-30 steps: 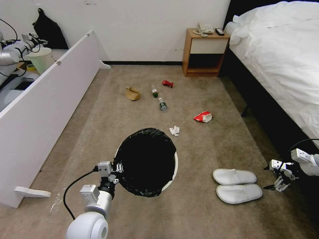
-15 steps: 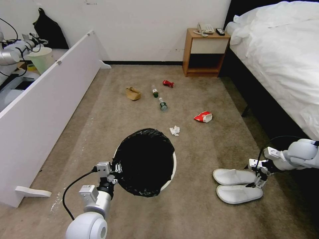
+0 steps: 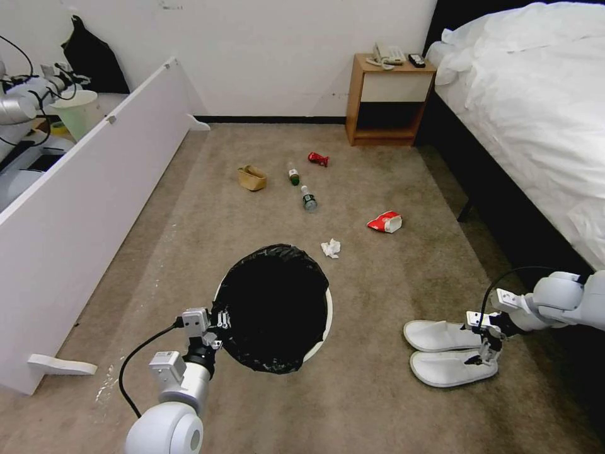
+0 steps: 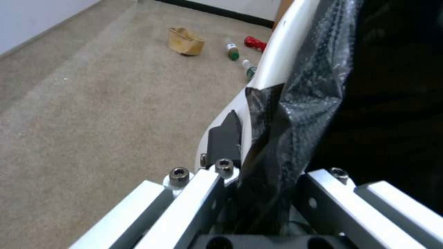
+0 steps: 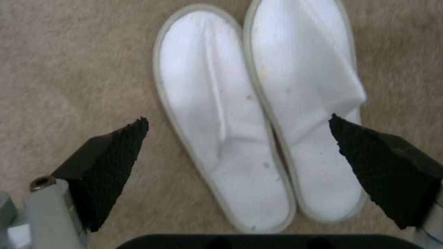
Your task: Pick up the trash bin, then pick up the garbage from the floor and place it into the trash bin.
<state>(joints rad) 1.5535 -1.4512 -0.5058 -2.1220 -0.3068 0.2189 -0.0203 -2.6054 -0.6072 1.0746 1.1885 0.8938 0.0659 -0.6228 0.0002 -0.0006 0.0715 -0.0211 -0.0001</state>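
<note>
Counted on the carpet (image 3: 391, 284): two white slippers (image 3: 444, 350) laid side by side and touching, two green-labelled bottles (image 3: 302, 189), one tan paper bag (image 3: 251, 178), one crushed red wrapper (image 3: 318, 158), one red-white snack packet (image 3: 385, 222), one crumpled tissue (image 3: 331, 248). The room is bounded by a white wall, a wooden nightstand (image 3: 386, 101) and a bed (image 3: 535, 113). One trash bin (image 3: 275, 307), lined with a black bag, is held by the left claw (image 3: 217, 328), which is pinched on its rim. The right claw (image 3: 485, 343) is seen spread wide directly above the slippers' ends.
</note>
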